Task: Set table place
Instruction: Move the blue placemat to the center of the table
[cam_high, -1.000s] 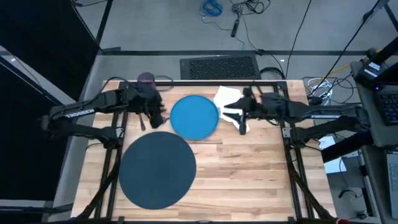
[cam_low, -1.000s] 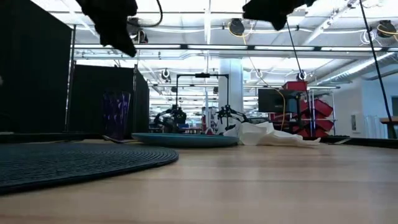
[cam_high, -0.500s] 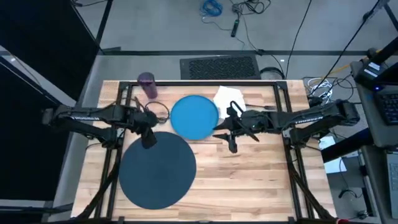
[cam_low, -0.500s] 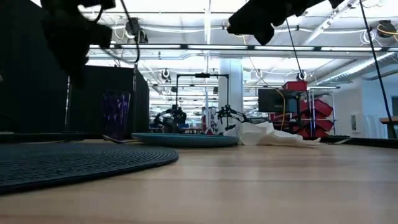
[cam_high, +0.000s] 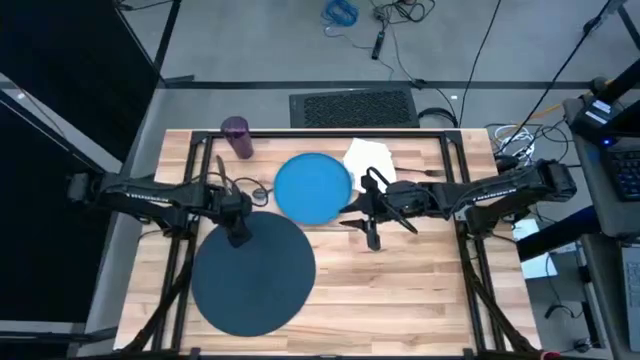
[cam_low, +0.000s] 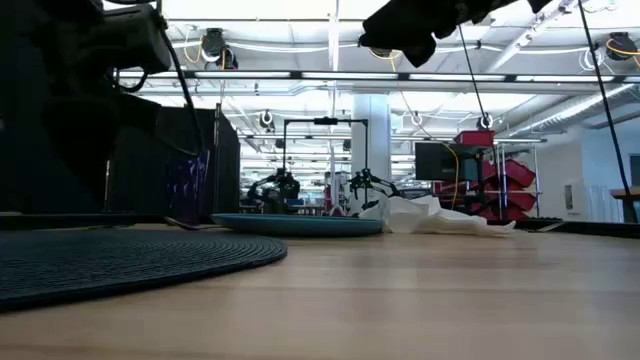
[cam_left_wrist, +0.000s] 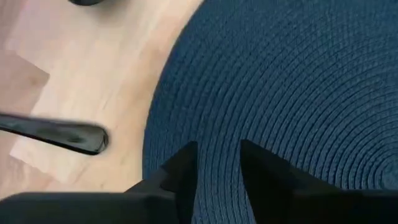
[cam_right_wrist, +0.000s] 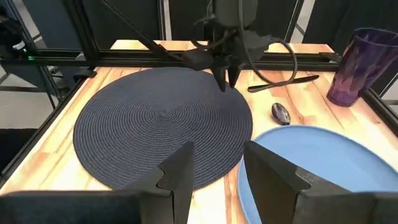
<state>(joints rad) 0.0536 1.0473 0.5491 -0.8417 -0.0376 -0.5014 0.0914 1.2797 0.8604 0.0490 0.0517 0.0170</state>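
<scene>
The big dark slate-blue mat (cam_high: 253, 272) lies on the table's near left part. The bright blue plate (cam_high: 312, 187) sits just beyond it, with the white napkin (cam_high: 368, 158) at its far right and the purple cup (cam_high: 236, 137) at the far left. A spoon (cam_right_wrist: 281, 113) and other cutlery (cam_right_wrist: 283, 83) lie left of the plate. My left gripper (cam_high: 238, 237) points down over the mat's far edge (cam_right_wrist: 205, 70), narrowly open, nothing between its fingers. My right gripper (cam_high: 358, 225) hangs open in the air by the plate's near right rim.
Black frame bars (cam_high: 300, 132) run along the table's far edge and down both sides. Bare wood (cam_high: 400, 290) lies to the right of the mat. A dark utensil handle (cam_left_wrist: 62, 134) lies on the wood close beside the mat's edge.
My left gripper has come from beside the purple cup toward the near edge and down, ending over the mat's far edge. My right gripper has left the napkin and moved toward the near edge and left, to beside the plate's rim. Nothing on the table has moved.
</scene>
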